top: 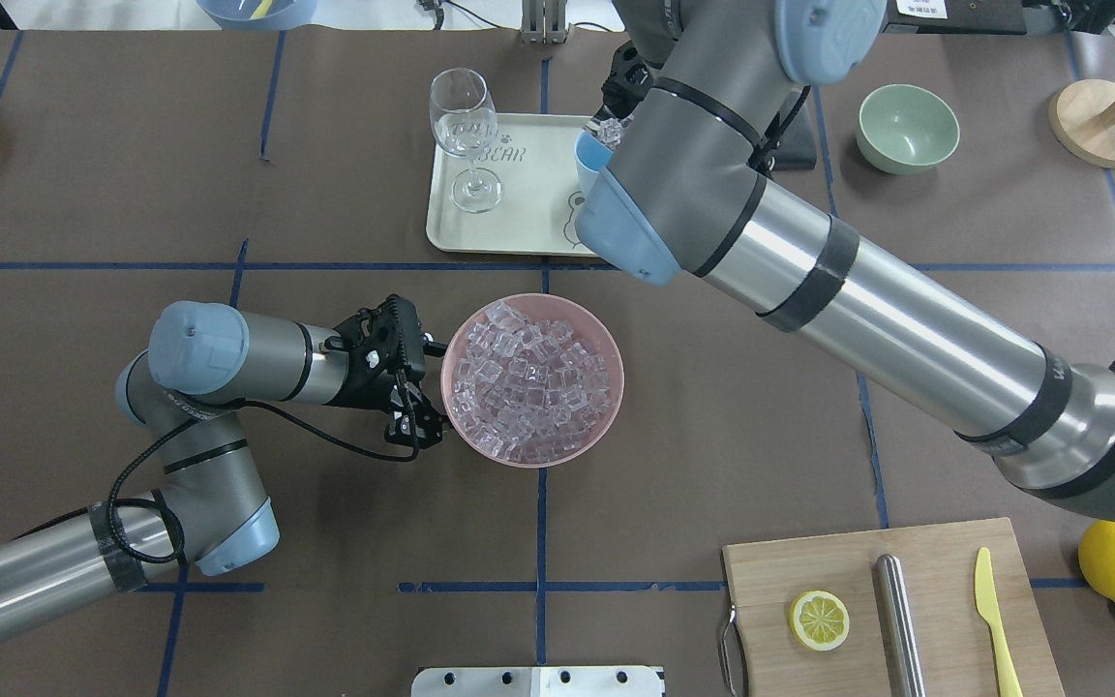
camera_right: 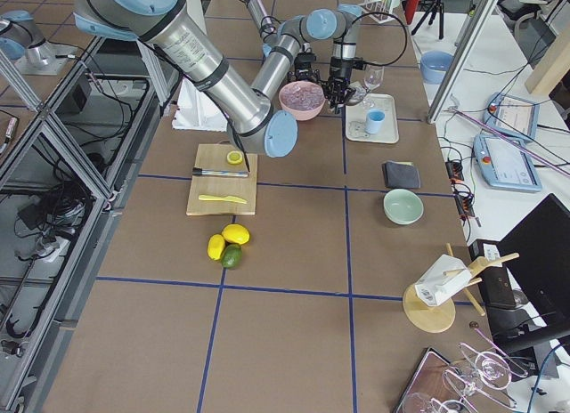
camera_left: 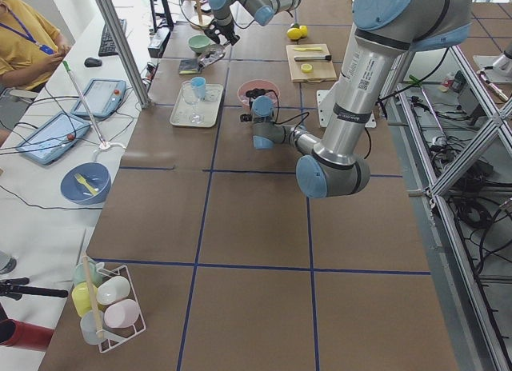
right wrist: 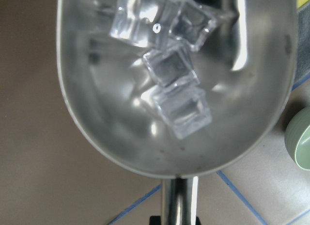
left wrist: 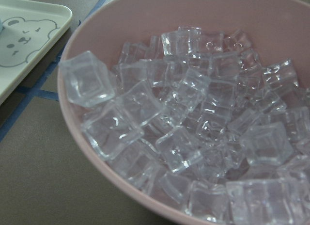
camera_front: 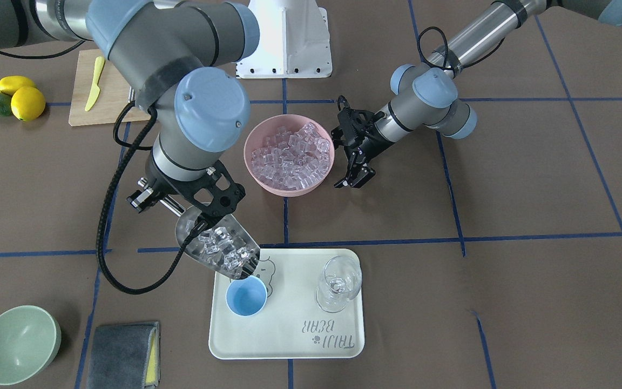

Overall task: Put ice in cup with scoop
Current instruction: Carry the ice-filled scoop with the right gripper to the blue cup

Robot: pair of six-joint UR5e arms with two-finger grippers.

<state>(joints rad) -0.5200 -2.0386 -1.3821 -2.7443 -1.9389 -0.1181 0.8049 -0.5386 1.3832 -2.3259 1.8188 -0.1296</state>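
Observation:
My right gripper [camera_front: 198, 209] is shut on the handle of the steel scoop [camera_front: 215, 244]. The scoop is tilted, with its front lip just above the rim of the light-blue cup [camera_front: 246, 297]. Several clear ice cubes [camera_front: 223, 249] lie in the scoop and also show in the right wrist view [right wrist: 178, 91]. The cup stands on the cream tray [camera_front: 289, 337], and its inside shows plain blue. A pink bowl [camera_front: 261, 181] holds many more ice cubes [left wrist: 193, 133]. My left gripper [camera_front: 355, 181] hangs open and empty beside that bowl, right up against it.
A clear wine glass [camera_front: 338, 283] stands on the tray to the cup's right in the front view. A pale green bowl [camera_front: 17, 343] and a grey cloth [camera_front: 124, 354] lie near the table edge. A cutting board [top: 891, 610] holds a knife, a lemon slice and a steel cylinder.

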